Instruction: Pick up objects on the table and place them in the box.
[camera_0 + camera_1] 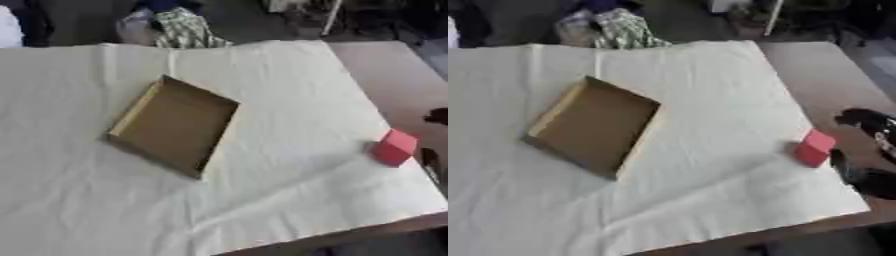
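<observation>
**Box mid-cloth, red block at right edge**

While the cream cloth covers most of the brown table, the dark floor and striped fabric show beyond the far edge. Box left of centre, open, skewed; long axis runs near-left to far-right. Red block at the cloth's right edge, tilted. Right hand just beside it, fingers spread, holding nothing; right eye view shows it far more fully. Left hand unseen.
</observation>
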### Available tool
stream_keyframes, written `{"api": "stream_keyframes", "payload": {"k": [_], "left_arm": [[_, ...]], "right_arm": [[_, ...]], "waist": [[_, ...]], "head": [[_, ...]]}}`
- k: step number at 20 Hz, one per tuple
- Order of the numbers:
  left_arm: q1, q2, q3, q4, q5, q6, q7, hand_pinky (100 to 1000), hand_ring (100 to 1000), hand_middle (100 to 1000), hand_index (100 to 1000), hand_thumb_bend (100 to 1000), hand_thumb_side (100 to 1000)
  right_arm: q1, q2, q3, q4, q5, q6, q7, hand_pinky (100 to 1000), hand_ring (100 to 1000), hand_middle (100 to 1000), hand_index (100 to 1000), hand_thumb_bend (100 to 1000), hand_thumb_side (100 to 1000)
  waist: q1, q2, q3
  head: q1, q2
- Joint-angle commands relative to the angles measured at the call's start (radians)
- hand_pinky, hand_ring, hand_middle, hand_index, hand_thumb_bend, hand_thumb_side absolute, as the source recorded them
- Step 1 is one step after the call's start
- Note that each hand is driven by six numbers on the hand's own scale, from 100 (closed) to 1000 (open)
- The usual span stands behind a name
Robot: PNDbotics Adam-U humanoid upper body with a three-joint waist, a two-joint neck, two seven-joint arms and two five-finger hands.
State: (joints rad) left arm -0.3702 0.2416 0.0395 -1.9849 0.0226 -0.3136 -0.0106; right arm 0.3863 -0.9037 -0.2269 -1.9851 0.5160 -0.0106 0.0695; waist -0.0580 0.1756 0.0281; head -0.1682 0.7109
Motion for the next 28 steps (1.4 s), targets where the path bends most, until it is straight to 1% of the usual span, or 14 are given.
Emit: {"api": "stream_keyframes", "payload": {"k": [1, 2, 3, 4, 5, 7, 9, 13, 16, 20, 26, 28], "left_arm": [[-0.008, 0.001, -0.001, -0.015, 0.007, 0.001, -0.006, 546, 702, 649, 788, 100, 682], [-0.008, 0.001, -0.002, -0.015, 0.008, 0.001, -0.007, 546, 702, 649, 788, 100, 682], [-0.008, 0.0, -0.002, -0.015, 0.008, 0.001, -0.008, 546, 702, 649, 788, 100, 682], [-0.008, 0.0, -0.002, -0.015, 0.009, 0.002, -0.008, 546, 702, 649, 788, 100, 682], [-0.008, -0.001, -0.002, -0.015, 0.009, 0.002, -0.009, 546, 702, 649, 787, 100, 682], [-0.007, -0.001, -0.003, -0.015, 0.01, 0.003, -0.01, 546, 702, 649, 787, 100, 682], [-0.006, -0.003, -0.004, -0.015, 0.012, 0.005, -0.012, 546, 702, 649, 787, 100, 682], [-0.004, -0.006, -0.004, -0.015, 0.012, 0.01, -0.014, 545, 701, 648, 782, 100, 683], [-0.005, -0.007, -0.005, -0.015, 0.012, 0.011, -0.015, 545, 701, 649, 776, 100, 682], [-0.006, -0.008, -0.006, -0.015, 0.012, 0.012, -0.017, 544, 701, 648, 773, 100, 683], [-0.005, -0.014, -0.008, -0.015, 0.014, 0.017, -0.022, 543, 701, 648, 772, 100, 684], [-0.005, -0.015, -0.008, -0.015, 0.014, 0.018, -0.023, 543, 701, 648, 772, 100, 684]], "right_arm": [[-0.009, -0.053, -0.005, -0.015, -0.022, 0.01, 0.025, 918, 926, 945, 966, 100, 461], [-0.012, -0.059, -0.003, -0.015, -0.025, 0.015, 0.036, 920, 931, 949, 971, 100, 401], [-0.015, -0.065, -0.001, -0.015, -0.025, 0.02, 0.048, 921, 937, 953, 973, 116, 362], [-0.018, -0.069, -0.001, -0.015, -0.024, 0.026, 0.058, 921, 942, 956, 977, 130, 331], [-0.021, -0.074, -0.001, -0.015, -0.024, 0.033, 0.066, 921, 942, 956, 977, 131, 327], [-0.027, -0.081, -0.002, -0.015, -0.026, 0.046, 0.076, 921, 942, 956, 980, 128, 376], [-0.033, -0.09, -0.003, -0.015, -0.036, 0.061, 0.086, 923, 948, 960, 981, 115, 452], [-0.048, -0.112, -0.005, -0.015, -0.065, 0.1, 0.12, 924, 954, 962, 987, 100, 559], [-0.061, -0.129, -0.005, -0.015, -0.091, 0.127, 0.145, 924, 956, 961, 987, 100, 579], [-0.075, -0.143, 0.004, -0.015, -0.123, 0.156, 0.184, 924, 960, 961, 988, 100, 629], [-0.095, -0.152, 0.019, -0.015, -0.162, 0.164, 0.225, 927, 966, 964, 987, 100, 689], [-0.103, -0.156, 0.023, -0.011, -0.172, 0.162, 0.236, 928, 971, 967, 989, 100, 735]], "waist": [[-0.001, -0.011, 0.001], [-0.001, -0.011, 0.001], [-0.001, -0.012, 0.001], [-0.001, -0.012, 0.001], [-0.001, -0.012, 0.001], [-0.002, -0.012, 0.001], [-0.002, -0.011, 0.001], [-0.002, -0.01, 0.001], [-0.001, -0.01, 0.002], [0.0, -0.007, 0.005], [0.001, -0.003, 0.008], [0.002, -0.003, 0.01]], "head": [[-0.002, 0.007], [-0.002, 0.007], [-0.003, 0.007], [-0.004, 0.007], [-0.004, 0.007], [-0.004, 0.008], [-0.005, 0.007], [-0.007, 0.007], [-0.008, 0.006], [-0.011, 0.006], [-0.014, 0.005], [-0.015, 0.005]]}}
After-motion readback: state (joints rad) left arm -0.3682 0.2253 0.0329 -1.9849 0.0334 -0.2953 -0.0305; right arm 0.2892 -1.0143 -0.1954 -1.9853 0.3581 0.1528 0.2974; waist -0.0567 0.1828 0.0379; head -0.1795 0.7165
